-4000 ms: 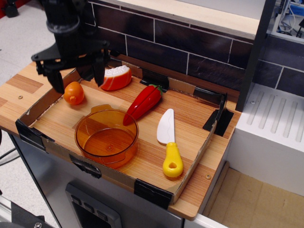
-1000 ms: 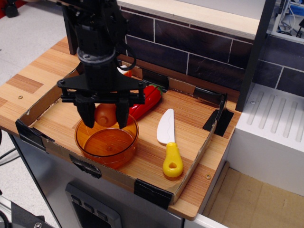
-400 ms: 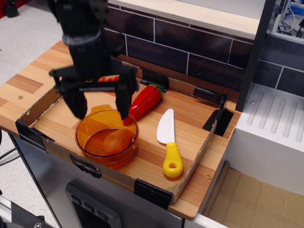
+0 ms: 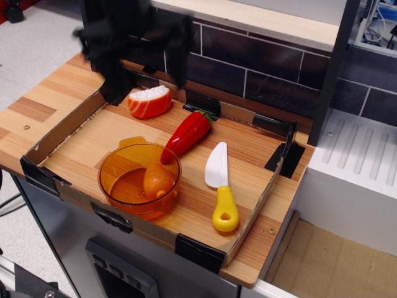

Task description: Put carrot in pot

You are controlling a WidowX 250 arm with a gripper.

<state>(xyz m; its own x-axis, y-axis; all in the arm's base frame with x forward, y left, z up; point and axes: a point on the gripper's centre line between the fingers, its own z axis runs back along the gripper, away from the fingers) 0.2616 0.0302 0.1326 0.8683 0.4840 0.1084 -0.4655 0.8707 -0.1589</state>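
Observation:
The carrot [image 4: 157,180], a small rounded orange toy, lies inside the pot [image 4: 124,166], a translucent orange bowl with a tab handle, at the front left of the cardboard tray. My black gripper [image 4: 146,67] is raised well above the tray's back left, blurred by motion. Its fingers [image 4: 114,77] stand spread apart and hold nothing.
A shallow cardboard tray [image 4: 260,198] lies on the wooden counter. In it are an orange-and-white slice [image 4: 149,102] at the back left, a red pepper [image 4: 187,134] in the middle, and a white toy knife with a yellow handle [image 4: 220,186] to the right. A dark tiled wall [image 4: 248,62] stands behind.
The gripper carried the carrot over the pot, opened and let it drop in. It has since risen up and back toward the wall, empty.

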